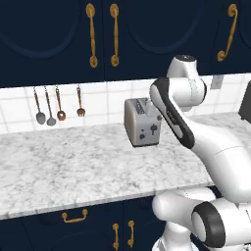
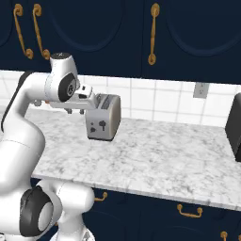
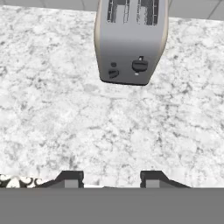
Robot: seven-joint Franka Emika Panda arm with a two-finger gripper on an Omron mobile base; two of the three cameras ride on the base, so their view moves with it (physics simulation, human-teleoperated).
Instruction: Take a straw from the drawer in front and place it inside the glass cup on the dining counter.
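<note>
Hand view: gripper (image 3: pixel 111 179) jaws parted, empty | toaster (image 3: pixel 131 41) ahead of the jaws | I should descend to the drawer handle (image 1: pixel 74 216), approaching squarely.

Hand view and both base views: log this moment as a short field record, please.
hand: open, nothing between the fingers, held above the worktop
worktop: marble, white tiled backsplash behind
toaster: silver, two slots, ahead of the hand
utensils: hanging on the backsplash, left of the toaster
drawer handle: brass, below the worktop; drawer front shut
</note>
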